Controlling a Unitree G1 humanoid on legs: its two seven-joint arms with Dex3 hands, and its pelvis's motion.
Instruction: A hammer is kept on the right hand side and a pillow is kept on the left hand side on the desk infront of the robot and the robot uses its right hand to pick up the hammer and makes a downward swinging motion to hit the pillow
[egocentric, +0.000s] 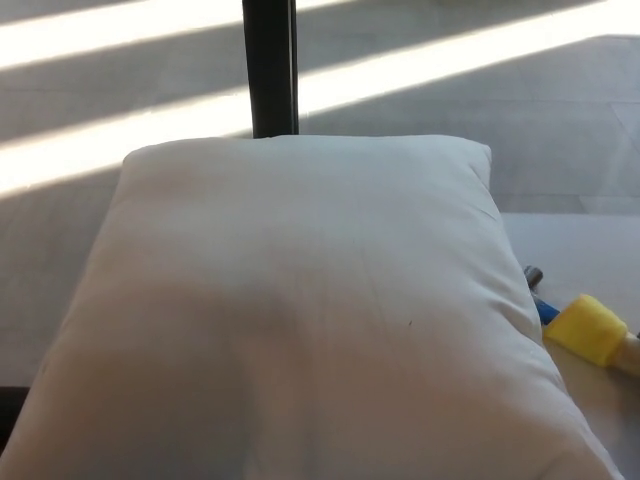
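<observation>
A big white pillow fills most of the head view, lying on the pale desk. Just off its right edge lies the hammer: a yellow block-shaped part with a tan piece running off the picture's right edge. A short blue and dark bit pokes out beside the pillow. The pillow hides part of the hammer. Neither robot hand shows in this view.
A dark upright post stands behind the pillow's far edge. Beyond the desk is a grey floor crossed by bright bands of sunlight. Bare desk surface shows at the right, behind the hammer.
</observation>
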